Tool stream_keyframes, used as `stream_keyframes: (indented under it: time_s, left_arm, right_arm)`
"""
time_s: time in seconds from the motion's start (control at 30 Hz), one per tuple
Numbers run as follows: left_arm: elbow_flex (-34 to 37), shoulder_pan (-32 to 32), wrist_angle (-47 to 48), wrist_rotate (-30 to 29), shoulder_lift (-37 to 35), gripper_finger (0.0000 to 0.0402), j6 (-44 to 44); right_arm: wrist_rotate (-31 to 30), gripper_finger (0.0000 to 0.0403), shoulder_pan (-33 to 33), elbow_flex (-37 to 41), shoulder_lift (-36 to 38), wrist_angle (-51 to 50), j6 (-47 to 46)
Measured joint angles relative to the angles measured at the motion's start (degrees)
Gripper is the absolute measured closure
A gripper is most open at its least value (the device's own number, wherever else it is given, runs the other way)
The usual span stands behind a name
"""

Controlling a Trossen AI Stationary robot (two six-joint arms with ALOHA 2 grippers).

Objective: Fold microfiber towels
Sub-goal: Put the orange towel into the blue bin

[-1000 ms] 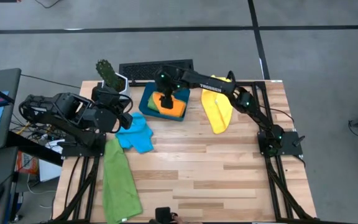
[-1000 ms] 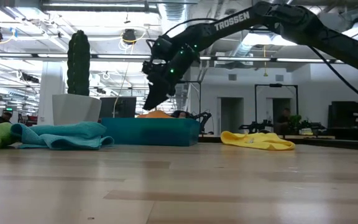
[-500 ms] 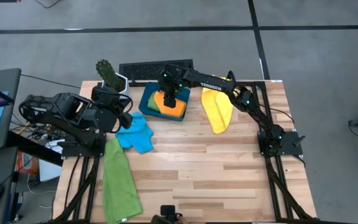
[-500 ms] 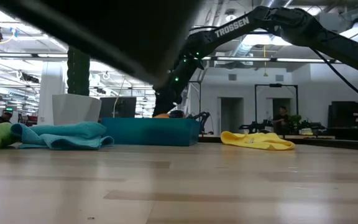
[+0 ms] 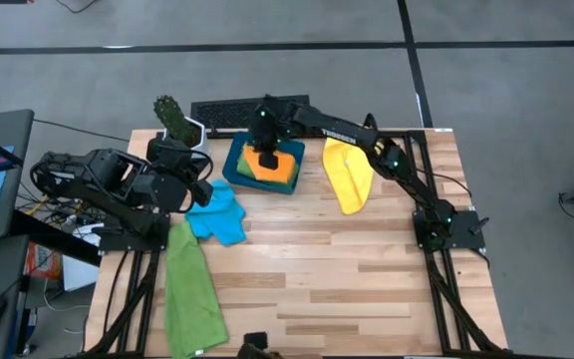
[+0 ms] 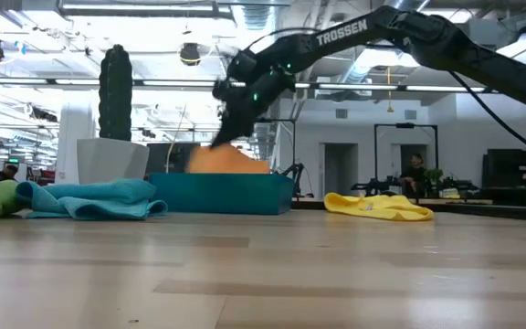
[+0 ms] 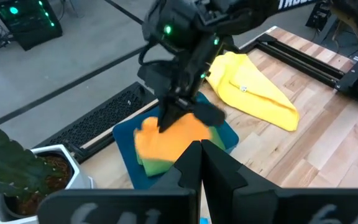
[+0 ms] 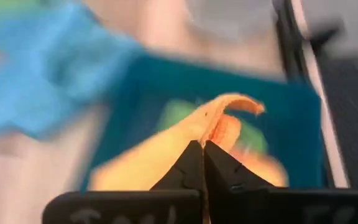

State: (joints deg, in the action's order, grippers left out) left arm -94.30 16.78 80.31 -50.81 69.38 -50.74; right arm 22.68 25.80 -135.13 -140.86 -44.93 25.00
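Orange towel point(image 5: 273, 163): sits in the dark teal tray point(image 5: 235, 166) at upper centre of the high view, on top of a green towel point(image 7: 153, 165) whose edge peeks out beneath it.
Right pincer point(image 5: 265, 131): over the tray's far side, fingers closed together on a raised fold of the orange towel; the right wrist view shows the cloth peaking up between the shut tips.
Left pincer point(image 5: 203, 189): parked at left of the table point(image 5: 347, 269), closed, holding nothing.
Handling: soft, light and limp by the look of it. A pinch lifts only a ridge while the rest drapes and drags; it should not slip readily, as the nap grips. Nothing fragile.
Where to hold: best at a corner or hem, so the cloth hangs flat. The present hold looks nearer an edge fold than a true corner, though I cannot tell for sure.
Orientation: bunched, with no clear long axis; the lifted fold points toward the frame's top.
Other towels: sky-blue towel point(image 5: 219, 213) crumpled left of centre; second green towel point(image 5: 189, 289) long axis running top to bottom at lower left; yellow towel point(image 5: 347, 175) likewise lengthwise at upper right.
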Motion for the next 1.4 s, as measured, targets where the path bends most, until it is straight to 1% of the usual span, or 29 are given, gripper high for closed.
stream_keyframes:
  time_s: [0.07,0.1,0.13,0.17,0.2,0.3,0.37,0.43,0.57,0.67,0.77,0.93,1.03,1.1,1.2,1.27,1.3,1.33,1.4]
  left_arm:
    - [0.0,0.0,0.0,0.0,0.0,0.0401,0.0]
    - [0.0,0.0,0.0,0.0,0.0,0.0401,0.0]
    - [0.0,0.0,0.0,0.0,0.0,0.0401,0.0]
    - [0.0,0.0,0.0,0.0,0.0,0.0401,-0.1]
    - [0.0,0.0,0.0,0.0,0.0,0.0401,-0.2]
    - [0.0,0.0,0.0,0.0,0.0,0.0401,-0.7]
    - [0.0,0.0,0.0,0.0,0.0,0.0401,-0.8]
    - [0.0,0.0,0.0,-0.2,0.0,0.0401,-0.8]
    - [0.0,0.0,0.0,-1.1,0.0,0.0401,-0.8]
    - [0.0,0.0,0.0,-2.4,0.0,0.0401,-0.9]
    - [0.0,0.0,0.0,-2.4,0.0,0.0401,-1.4]
    - [0.0,0.0,0.0,-2.1,0.0,0.0401,-2.5]
    - [0.0,0.0,0.0,-2.2,0.0,0.0402,-2.6]
    - [0.0,0.0,-0.1,-2.7,0.2,0.0401,-3.3]
    - [2.8,-0.4,-0.1,-4.4,0.4,0.0401,-4.7]
    - [6.8,-1.9,-0.3,-2.6,0.5,0.0401,-5.2]
    - [9.2,-3.0,-0.5,-1.3,0.5,0.0401,-6.0]
    - [11.7,-4.1,-1.2,0.2,0.5,0.0402,-7.0]
    - [16.8,-6.7,-5.2,4.0,0.2,0.0401,-6.8]
  right_arm:
    - [8.5,0.0390,0.5,0.8,1.2,3.0,-0.4]
    - [11.6,0.0390,0.5,0.9,1.4,4.5,-1.5]
    - [12.8,0.0390,0.5,0.8,1.6,6.1,-3.0]
    - [12.7,0.0388,0.7,0.8,1.6,6.9,-4.4]
    - [11.5,0.0382,0.9,0.8,1.6,6.9,-5.4]
    - [4.4,0.0347,1.2,0.8,0.4,5.2,-6.6]
    - [1.1,0.0327,1.5,1.0,-0.5,3.0,-7.2]
    - [0.7,0.0317,1.6,0.9,-1.5,2.8,-7.2]
    - [0.6,0.0314,1.8,1.0,-1.7,2.5,-8.5]
    - [-2.1,0.0308,2.0,0.9,-1.6,1.2,-8.6]
    - [-7.1,0.0289,2.7,0.3,-1.6,-3.2,-7.9]
    - [-7.2,0.0248,5.4,0.5,1.5,-8.0,-7.3]
    - [-7.0,0.0231,7.1,0.4,3.0,-10.1,-9.6]
    - [-5.1,0.0223,8.1,0.4,3.0,-12.8,-12.0]
    - [3.7,0.0213,8.9,0.5,2.9,-16.3,-12.9]
    - [9.2,0.0210,8.8,0.5,3.1,-18.0,-12.7]
    - [10.8,0.0209,8.7,0.6,3.5,-19.6,-12.6]
    - [11.9,0.0209,8.7,0.6,4.0,-21.0,-12.6]
    - [11.9,0.0209,8.3,0.5,5.4,-22.1,-12.5]
